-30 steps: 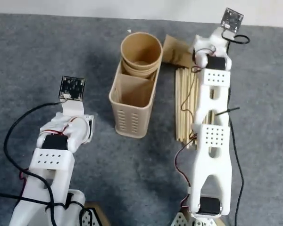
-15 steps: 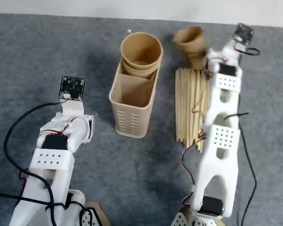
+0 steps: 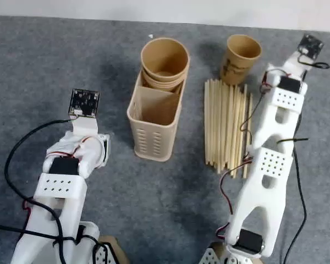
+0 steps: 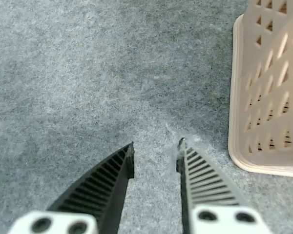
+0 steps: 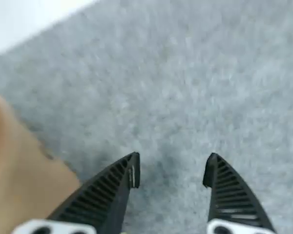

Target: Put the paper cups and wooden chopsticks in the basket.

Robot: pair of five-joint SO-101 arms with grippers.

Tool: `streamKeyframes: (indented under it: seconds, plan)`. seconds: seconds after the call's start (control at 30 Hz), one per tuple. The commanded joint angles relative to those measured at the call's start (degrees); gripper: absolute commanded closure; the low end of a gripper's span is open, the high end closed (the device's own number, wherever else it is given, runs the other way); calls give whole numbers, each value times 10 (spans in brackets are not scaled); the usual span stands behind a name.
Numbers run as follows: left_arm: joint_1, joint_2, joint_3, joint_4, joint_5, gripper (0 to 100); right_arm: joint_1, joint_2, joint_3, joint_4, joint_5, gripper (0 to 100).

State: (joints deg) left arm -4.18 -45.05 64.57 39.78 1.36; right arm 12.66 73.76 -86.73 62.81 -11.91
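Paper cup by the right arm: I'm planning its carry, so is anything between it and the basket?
Nothing upright. The paper cup stands apart from the basket; only the chopsticks lie flat beside that path. Stacked cups fill its far compartment.

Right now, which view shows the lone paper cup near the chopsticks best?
The high view: the paper cup stands whole and upright beyond the chopsticks. The right wrist view catches a blurred tan edge, probably it. The left wrist view faces the basket.

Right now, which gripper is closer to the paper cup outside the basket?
Right. The right gripper sits open just beside that paper cup; the left gripper is far off, on the basket's other side.
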Motion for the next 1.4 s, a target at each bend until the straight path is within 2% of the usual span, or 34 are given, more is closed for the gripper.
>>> streamKeyframes:
  seconds: [0.0,0.1,0.3,0.47,0.77,1.0,1.1,1.23,1.37]
  plan:
    - [8,-11,-4,-10,4,829,-5,-68,-109,60,7,771]
    - [8,-11,-4,-10,4,829,-29,-107,-161,109,10,771]
    - [8,-11,-4,-10,4,829,-81,-174,-122,148,7,771]
    - [8,-11,-4,-10,3,829,-104,-176,-80,110,10,771]
    - [8,-12,-4,-10,3,829,-87,-176,136,-18,11,771]
    - [8,-12,-3,-10,3,829,-86,-176,189,-30,11,772]
    - [8,-12,-3,-10,3,829,-81,-176,190,-30,11,826]
    - [8,-12,-3,-10,3,829,-74,-181,188,-29,11,998]
    - [8,-13,-3,-10,3,829,-73,-194,164,-10,10,995]
